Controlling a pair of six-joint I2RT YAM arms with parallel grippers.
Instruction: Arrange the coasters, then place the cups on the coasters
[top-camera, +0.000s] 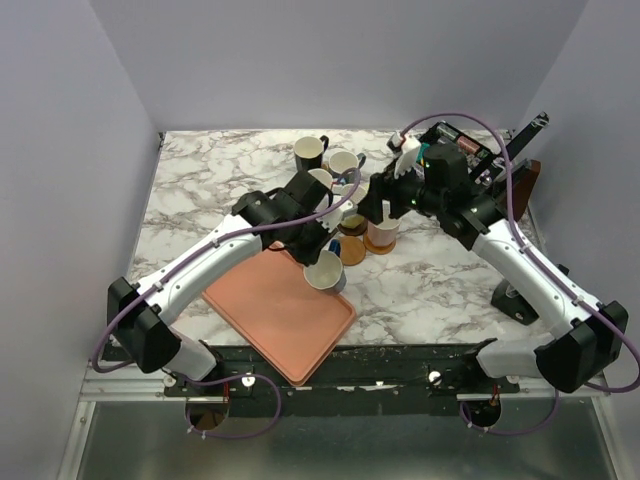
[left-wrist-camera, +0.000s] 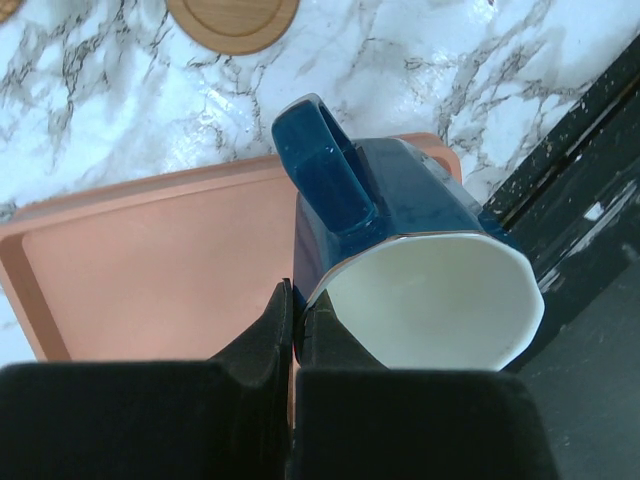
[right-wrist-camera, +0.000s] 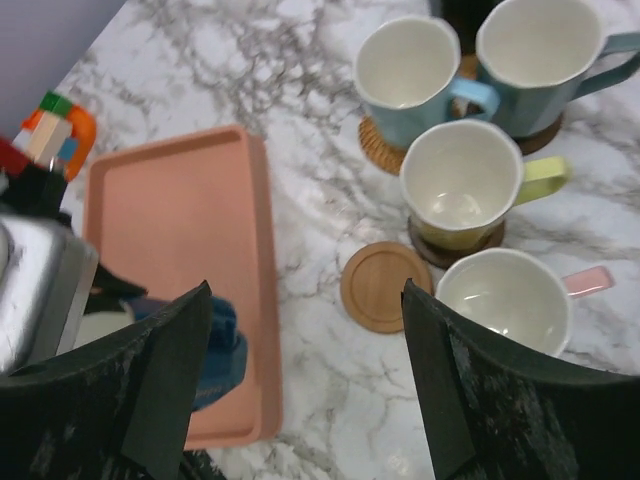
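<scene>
Left end effector (left-wrist-camera: 298, 312) is pinched shut on the rim of the blue cup (left-wrist-camera: 400, 250), which hangs over the corner of the pink tray (left-wrist-camera: 150, 270). Right end effector (right-wrist-camera: 310, 385) is wide and empty above the desk (right-wrist-camera: 300, 120). Step looks like cup placing: next, pass the blue cup to the right gripper above the pink tray.

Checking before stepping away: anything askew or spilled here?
One coaster sits bare, while the blue cup is pinched by its rim in the left gripper at a corner of the pink tray. No spill shows.
</scene>
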